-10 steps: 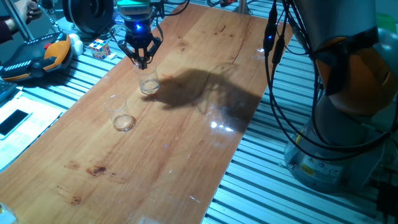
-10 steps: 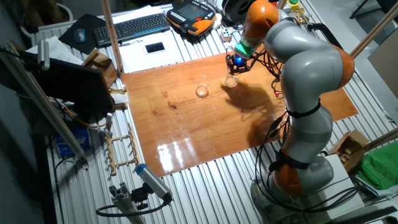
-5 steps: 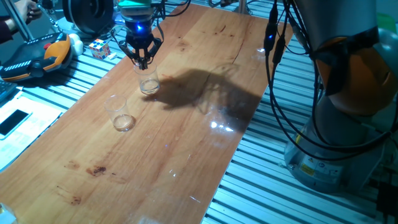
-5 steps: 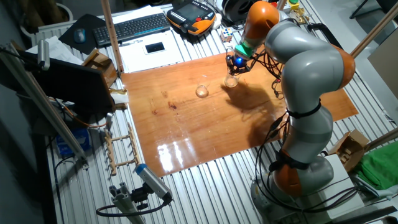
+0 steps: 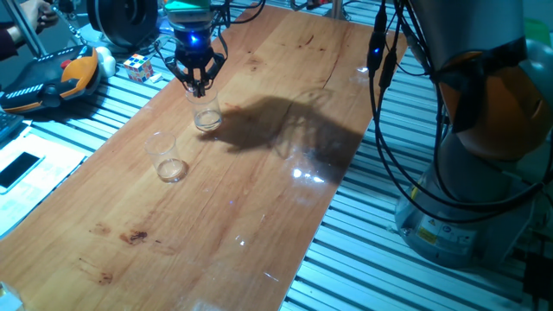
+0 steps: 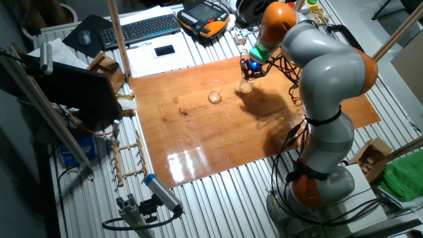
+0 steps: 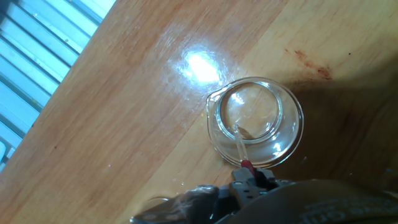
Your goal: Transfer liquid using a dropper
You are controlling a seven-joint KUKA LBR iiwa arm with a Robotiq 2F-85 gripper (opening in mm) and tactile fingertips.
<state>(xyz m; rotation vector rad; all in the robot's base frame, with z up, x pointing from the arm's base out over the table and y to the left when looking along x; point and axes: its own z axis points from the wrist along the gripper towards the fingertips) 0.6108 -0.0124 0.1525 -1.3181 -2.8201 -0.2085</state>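
My gripper (image 5: 198, 84) hangs just above a clear glass tumbler (image 5: 206, 115) near the far left edge of the wooden table (image 5: 259, 173). It is shut on the dropper (image 7: 240, 147), a thin clear tube with a small red bulb (image 7: 247, 165) pinched between the fingers. In the hand view the tube's tip points down into the tumbler (image 7: 287, 115), near its bottom. The liquid is too faint to make out. A second clear tumbler (image 5: 167, 159) stands apart, closer to the table's front left. The other fixed view shows the gripper (image 6: 251, 69) over the first tumbler (image 6: 246, 86) and the second tumbler (image 6: 215, 97).
Beyond the table's left edge lie a puzzle cube (image 5: 138, 66), an orange-and-black teach pendant (image 5: 52, 78) and a phone (image 5: 19, 168). A keyboard (image 6: 145, 28) sits behind the table. Black cables (image 5: 384, 104) hang along the right side by the arm's base.
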